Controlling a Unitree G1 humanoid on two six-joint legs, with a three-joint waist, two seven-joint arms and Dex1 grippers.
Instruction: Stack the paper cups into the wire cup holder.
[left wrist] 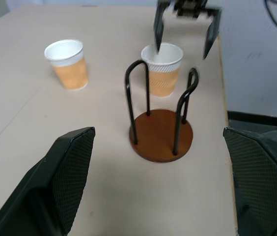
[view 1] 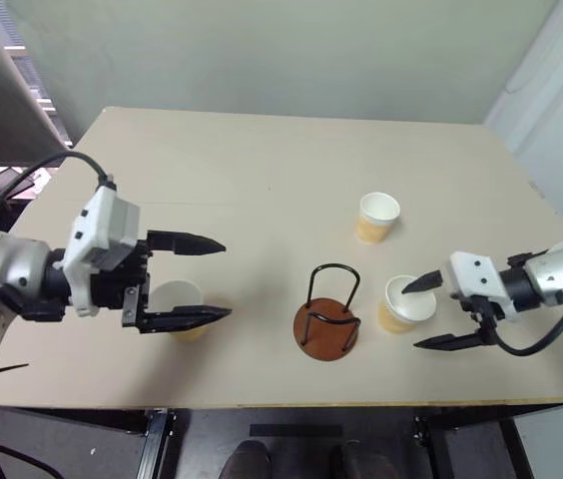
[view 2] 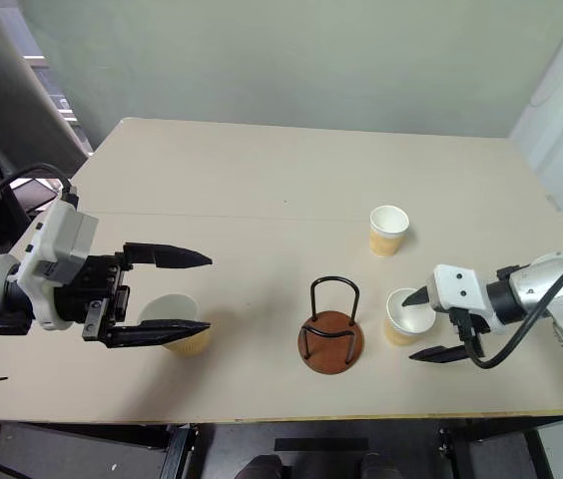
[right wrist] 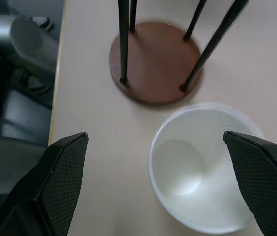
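Three tan-orange paper cups stand upright on the table. One cup [view 1: 175,298] is at the left, under my left gripper [view 1: 227,279], which hangs open above it, holding nothing. A second cup [view 1: 408,302] stands just right of the wire cup holder [view 1: 327,321]. My right gripper [view 1: 411,317] is open over this cup, one finger above its mouth and the other off its near side. In the right wrist view the cup [right wrist: 202,182] sits between the fingers, beside the holder's brown base [right wrist: 155,61]. The third cup [view 1: 377,217] stands alone farther back. The holder is empty.
The beige table [view 1: 262,170] stretches back toward a pale wall. Its front edge runs close below the holder and both grippers. A black cable loops from each wrist. The left wrist view takes in the holder [left wrist: 161,132], two cups and the right gripper [left wrist: 182,49].
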